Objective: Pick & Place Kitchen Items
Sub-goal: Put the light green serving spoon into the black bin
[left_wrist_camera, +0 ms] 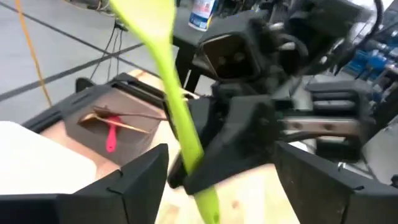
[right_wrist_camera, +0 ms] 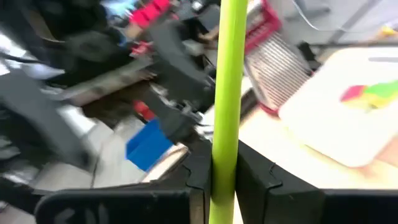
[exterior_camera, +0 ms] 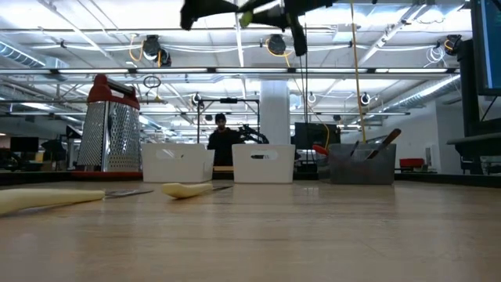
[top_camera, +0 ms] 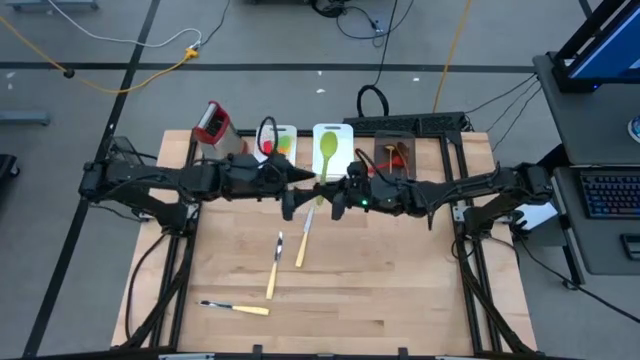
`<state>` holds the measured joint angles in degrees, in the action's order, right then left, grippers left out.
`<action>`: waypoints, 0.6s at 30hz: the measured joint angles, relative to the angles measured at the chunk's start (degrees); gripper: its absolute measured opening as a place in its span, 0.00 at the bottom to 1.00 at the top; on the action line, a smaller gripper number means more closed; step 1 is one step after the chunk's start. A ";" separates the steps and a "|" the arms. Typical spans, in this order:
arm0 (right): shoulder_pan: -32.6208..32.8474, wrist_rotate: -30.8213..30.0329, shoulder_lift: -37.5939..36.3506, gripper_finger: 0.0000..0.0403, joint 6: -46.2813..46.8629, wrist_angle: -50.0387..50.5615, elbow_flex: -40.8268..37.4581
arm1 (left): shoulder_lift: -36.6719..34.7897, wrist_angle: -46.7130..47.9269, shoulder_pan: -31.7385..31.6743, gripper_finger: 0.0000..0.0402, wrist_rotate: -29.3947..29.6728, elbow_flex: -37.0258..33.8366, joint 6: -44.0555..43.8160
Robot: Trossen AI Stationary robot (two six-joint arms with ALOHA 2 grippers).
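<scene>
A long green spoon (top_camera: 327,150) hangs high over the table's middle, its bowl out over a white bin (top_camera: 333,128) at the far edge. My right gripper (right_wrist_camera: 227,180) comes in from the table's right and is shut on the spoon's handle. My left gripper (left_wrist_camera: 221,177) faces it from the left, open. Its fingers (left_wrist_camera: 146,174) stand on either side of the handle (left_wrist_camera: 186,137) and touch nothing. In the low view both grippers (exterior_camera: 266,16) show at the top, far above the table. Three cream-handled knives (top_camera: 273,270) (top_camera: 303,240) (top_camera: 235,308) lie flat on the wood. My right gripper pinches the green spoon's handle (right_wrist_camera: 227,155) between its two fingers (right_wrist_camera: 199,180). The fingers come level from the table's right and lie across the handle. The spoon is lifted clear of the table, its bowl toward the far edge.
A steel grater with a red top (top_camera: 212,125) stands at the far left. Beside it are a second white bin (top_camera: 280,140) with coloured utensils and a dark bin (top_camera: 395,155) with a wooden spoon and a red utensil. A person (exterior_camera: 221,141) stands in the room behind.
</scene>
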<state>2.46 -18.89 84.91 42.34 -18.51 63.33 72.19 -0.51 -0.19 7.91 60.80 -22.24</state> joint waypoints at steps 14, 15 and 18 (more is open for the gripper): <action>-17.22 26.40 -9.07 0.09 17.65 10.80 -6.35 | -9.92 12.33 -0.78 0.79 4.42 -1.64 9.07; -19.06 29.49 -10.31 0.09 20.36 10.95 -8.28 | -10.87 12.46 -0.78 0.78 4.85 -2.51 8.97; -24.79 36.60 -13.85 0.09 28.90 8.96 -15.00 | -13.25 12.36 -0.76 0.78 6.41 -4.90 8.09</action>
<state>-22.33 17.72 71.06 71.24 -9.54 48.33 58.94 11.84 -0.95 14.32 55.91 -14.14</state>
